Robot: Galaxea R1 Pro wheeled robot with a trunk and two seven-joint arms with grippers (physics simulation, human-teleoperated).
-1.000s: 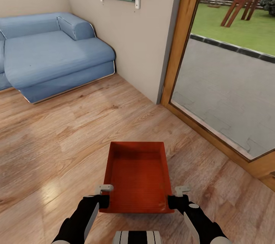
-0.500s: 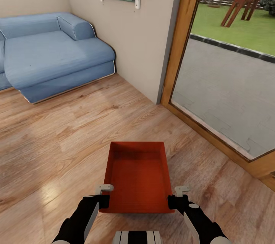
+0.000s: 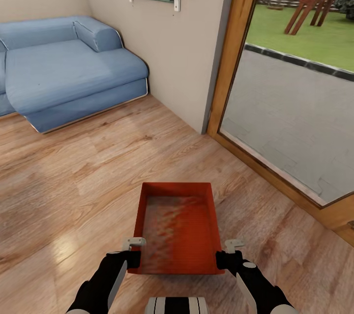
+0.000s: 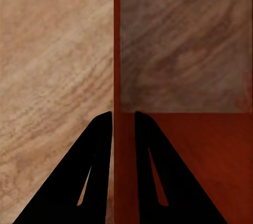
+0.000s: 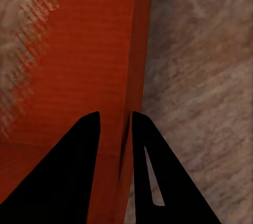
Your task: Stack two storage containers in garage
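The red-orange storage container point(image 3: 178, 228) looks like thin matt plastic with a finely ribbed bottom, the floor point(image 3: 83, 176) is light, faintly glossy wood plank, the blue sofa point(image 3: 64, 70) is soft matt cloth, and the door frame point(image 3: 231, 53) is smooth varnished wood.

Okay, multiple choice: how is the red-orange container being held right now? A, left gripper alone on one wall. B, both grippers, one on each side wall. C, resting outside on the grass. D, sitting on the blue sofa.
B: in the head view the storage container sits between the left gripper and the right gripper, and each wrist view shows black fingers straddling a thin red wall over the wood floor.
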